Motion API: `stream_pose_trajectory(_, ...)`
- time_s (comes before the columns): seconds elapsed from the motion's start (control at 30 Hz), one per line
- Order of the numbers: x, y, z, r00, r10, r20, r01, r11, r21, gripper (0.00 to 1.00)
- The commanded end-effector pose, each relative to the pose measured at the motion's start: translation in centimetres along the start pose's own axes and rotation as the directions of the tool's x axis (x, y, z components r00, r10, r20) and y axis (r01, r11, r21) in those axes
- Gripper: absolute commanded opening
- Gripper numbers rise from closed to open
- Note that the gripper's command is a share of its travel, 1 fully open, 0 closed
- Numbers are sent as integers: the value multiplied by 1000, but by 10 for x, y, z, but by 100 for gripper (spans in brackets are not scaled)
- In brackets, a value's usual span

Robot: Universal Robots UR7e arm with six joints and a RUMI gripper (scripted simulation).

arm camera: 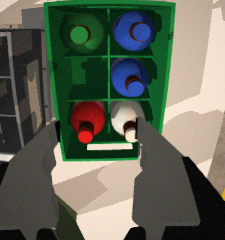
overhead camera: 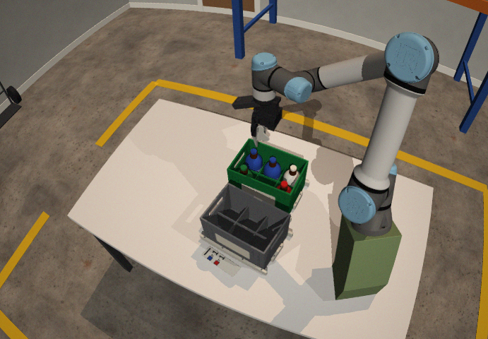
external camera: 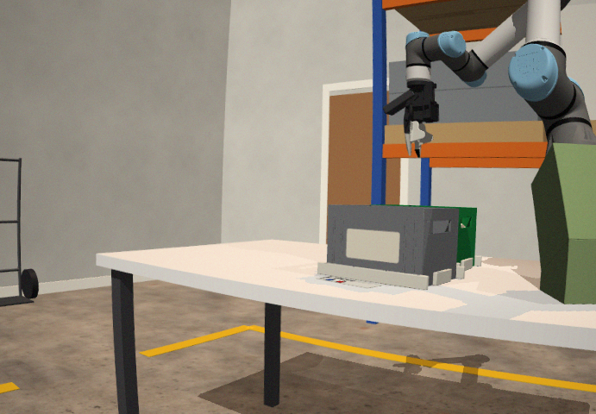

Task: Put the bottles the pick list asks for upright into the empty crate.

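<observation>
The green crate (overhead camera: 265, 176) holds two blue-label bottles (overhead camera: 248, 152) (overhead camera: 267, 161), a green one (overhead camera: 244, 169), a white one (overhead camera: 291, 174) and a red one (overhead camera: 284, 186), all upright. In the wrist view the green crate (arm camera: 110, 80) shows green (arm camera: 81, 34), blue (arm camera: 134, 31), blue (arm camera: 131, 77), red (arm camera: 87, 120) and white (arm camera: 126, 119) bottles, with one cell empty. The grey crate (overhead camera: 246, 225) is empty. The pick list (overhead camera: 217, 258) lies in front of it with a blue and a red mark; its counts are too small to read. My gripper (overhead camera: 259, 135) (external camera: 414, 146) (arm camera: 97, 120) hangs high above the green crate's far end, open and empty.
The arm's green pedestal (overhead camera: 366, 259) stands on the table to the right of the crates. The grey crate shows in the wrist view at the left (arm camera: 14, 90). Blue and orange shelving (external camera: 454, 146) stands behind the table.
</observation>
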State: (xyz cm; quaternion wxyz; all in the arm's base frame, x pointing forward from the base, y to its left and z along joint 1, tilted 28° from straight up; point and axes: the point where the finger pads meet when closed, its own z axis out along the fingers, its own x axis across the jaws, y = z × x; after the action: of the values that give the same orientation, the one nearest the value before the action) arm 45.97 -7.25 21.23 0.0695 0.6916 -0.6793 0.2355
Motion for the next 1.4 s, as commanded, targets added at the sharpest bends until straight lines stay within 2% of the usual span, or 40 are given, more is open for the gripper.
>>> stream_pose_trajectory(0.0,12,8,21,989,-145,3,145,989,-4,38)
stream_pose_trajectory(0.3,35,20,57,952,-307,0,307,951,-12,38)
stream_pose_trajectory(0.37,35,20,57,952,-307,0,307,951,-12,38)
stream_pose_trajectory(0.67,58,32,94,872,-489,2,489,872,-26,38)
stream_pose_trajectory(0.87,60,32,94,813,-582,5,582,813,-25,38)
stream_pose_trajectory(0.93,60,32,94,813,-582,5,582,813,-25,38)
stream_pose_trajectory(0.97,60,32,94,779,-626,4,626,779,-18,38)
stream_pose_trajectory(1.13,60,32,94,723,-691,1,691,723,0,38)
stream_pose_trajectory(1.37,60,31,93,722,-692,0,692,722,0,38)
